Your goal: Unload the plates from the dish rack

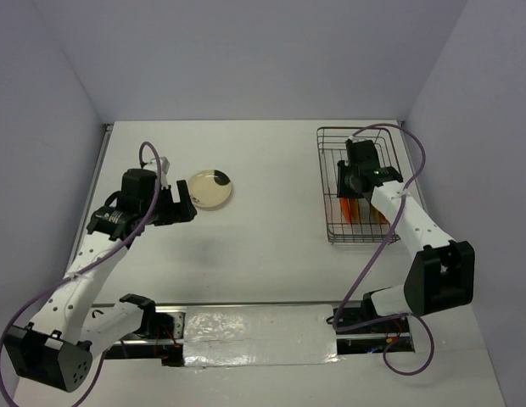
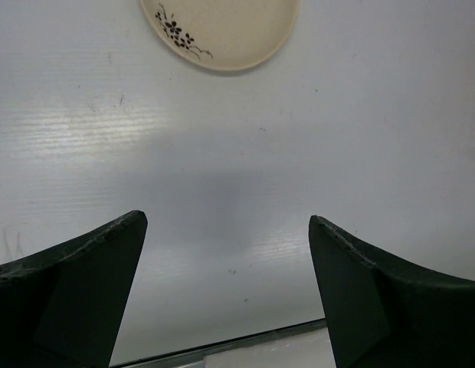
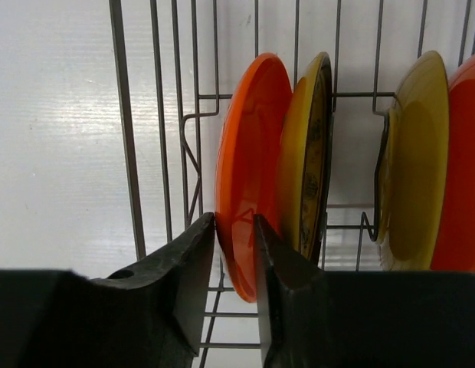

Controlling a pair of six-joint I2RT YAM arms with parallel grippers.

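Right gripper [image 3: 234,222] pinches rim of orange-red plate [image 3: 249,153] in dish rack [image 3: 125,115]; lift straight up, clear of amber plate [image 3: 306,153] just beside. Left gripper [image 2: 226,217] spread wide, empty.

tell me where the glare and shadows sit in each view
top external: soft even light, faint shadow on the table beside the left arm, crinkled glare on the shiny strip; left wrist: streaky sheen at left, dim shadow ahead of the left pincer; right wrist: white glare behind the dish rack, soft highlights on the orange plate
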